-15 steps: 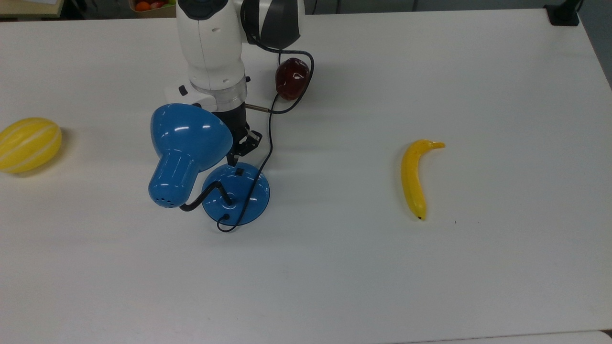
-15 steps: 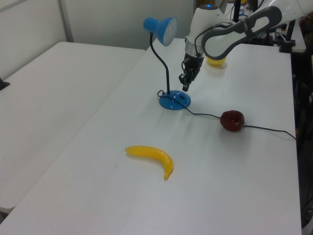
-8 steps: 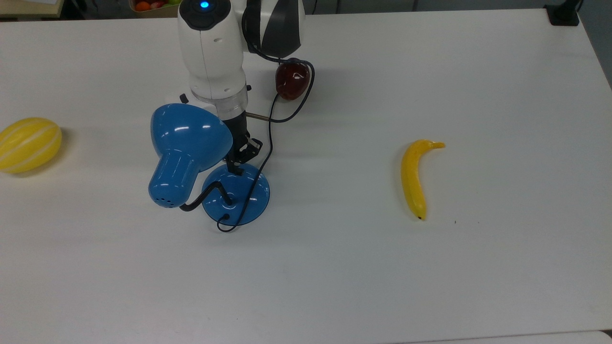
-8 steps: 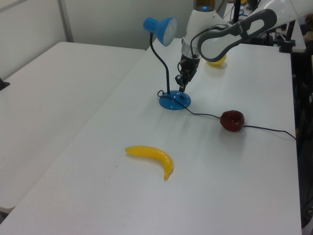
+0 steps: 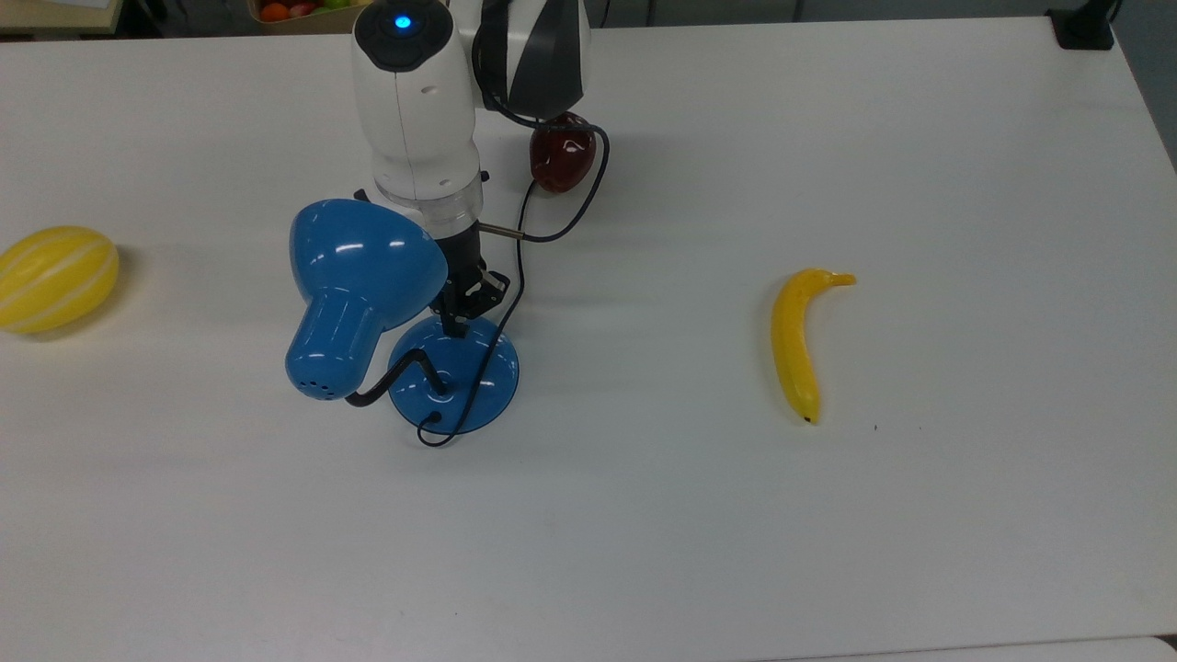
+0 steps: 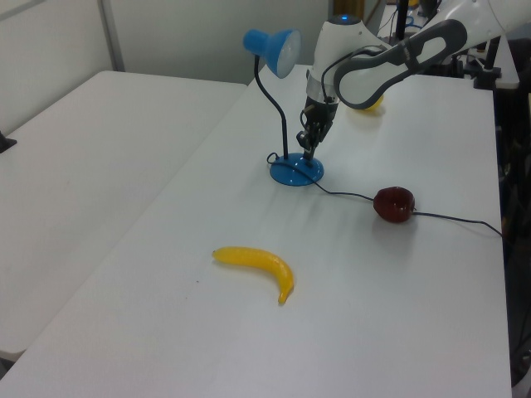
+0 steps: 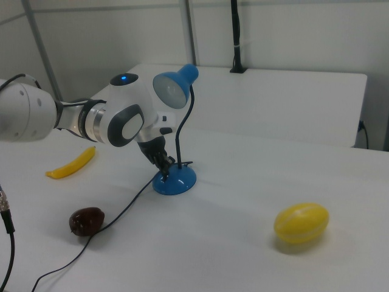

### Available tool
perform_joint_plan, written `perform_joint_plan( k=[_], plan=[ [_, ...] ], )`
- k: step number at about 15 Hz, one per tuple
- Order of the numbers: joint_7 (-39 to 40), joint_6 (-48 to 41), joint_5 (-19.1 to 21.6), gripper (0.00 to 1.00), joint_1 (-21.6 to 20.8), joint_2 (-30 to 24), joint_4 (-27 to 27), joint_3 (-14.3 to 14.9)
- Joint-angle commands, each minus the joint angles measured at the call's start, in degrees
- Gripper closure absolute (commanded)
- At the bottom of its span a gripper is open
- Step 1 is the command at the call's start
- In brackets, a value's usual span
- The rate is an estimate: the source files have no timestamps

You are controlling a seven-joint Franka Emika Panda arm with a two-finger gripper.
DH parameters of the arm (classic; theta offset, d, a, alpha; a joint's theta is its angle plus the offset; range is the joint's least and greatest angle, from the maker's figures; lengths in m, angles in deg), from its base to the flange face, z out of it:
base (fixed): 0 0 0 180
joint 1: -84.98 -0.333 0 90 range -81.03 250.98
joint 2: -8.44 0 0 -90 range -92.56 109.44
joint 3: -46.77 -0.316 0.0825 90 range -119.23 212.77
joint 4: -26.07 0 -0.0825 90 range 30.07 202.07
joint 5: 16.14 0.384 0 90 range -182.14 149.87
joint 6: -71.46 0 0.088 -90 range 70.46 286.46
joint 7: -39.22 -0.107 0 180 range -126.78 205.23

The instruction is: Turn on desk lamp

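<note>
The desk lamp [image 5: 405, 317] stands upright on the white surface [image 5: 828, 533], toward the top view's left of centre. Its round blue base [image 5: 464, 382] lies flat, the bent black neck [image 6: 274, 112] rises from it, and the blue shade [image 7: 173, 85] tilts to one side at the top. A thin black cord [image 5: 515, 276] runs from the base past a dark red fruit [image 5: 561, 156], which lies near the arm.

The robot arm [image 5: 418, 110] reaches down beside the shade, and its jaws [image 5: 460, 317] point at the far edge of the base, touching it or just above it; I cannot tell which. The 2 jaws appear close together with nothing between them.

A yellow banana [image 5: 798, 340] lies well apart at the top view's right. A yellow melon [image 5: 55, 276] rests at the top view's left edge, also well apart from the lamp.
</note>
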Motion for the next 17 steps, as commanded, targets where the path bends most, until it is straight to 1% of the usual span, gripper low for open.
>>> perform_joint_plan(
  k=[1,3,7,10,14,17],
  plan=[
    [-1.60,0.77,-1.03,1.00,-0.71,1.32,-0.49,0.12],
    [-2.30,0.95,-1.20,1.00,-0.97,1.68,-0.49,0.12],
    [-5.81,1.99,-4.01,1.00,-0.97,3.43,-1.72,0.12],
    [-7.05,3.06,-5.24,1.00,-1.06,4.14,-1.72,0.12],
    [-7.05,3.06,-5.33,1.00,-1.06,3.79,-1.72,0.12],
    [-6.96,2.79,-5.33,1.00,-1.06,1.95,-1.29,0.12]
  ],
)
